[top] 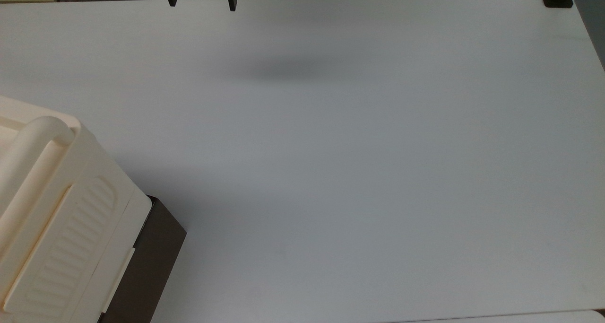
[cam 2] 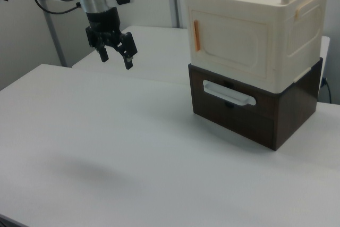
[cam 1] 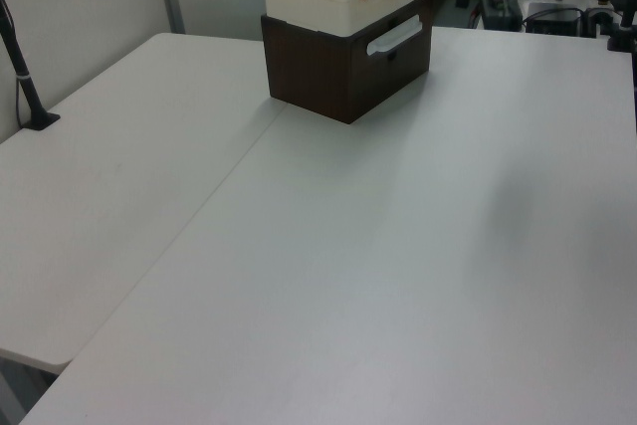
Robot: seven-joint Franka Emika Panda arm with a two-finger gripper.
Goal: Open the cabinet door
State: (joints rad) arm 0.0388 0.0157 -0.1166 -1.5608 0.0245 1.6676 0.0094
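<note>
Gripper [cam 2: 115, 56] hangs spread, empty, well apart from cabinet [cam 2: 255, 30] | door [cam 2: 229, 42] shut, facing arm for approach | cabinet raised on brown box [cam 2: 255, 104]

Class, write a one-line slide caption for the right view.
Open claw hangs above the white table, apart from the cream cabinet stacked on a dark brown box, cabinet door shut.

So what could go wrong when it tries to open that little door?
The cream cabinet merely sits on the dark brown box, so a tug could slide or tip it. The cabinet door offers just a thin orange tab, easy for the open claw to miss. The claw hangs far away, high above the table.
</note>
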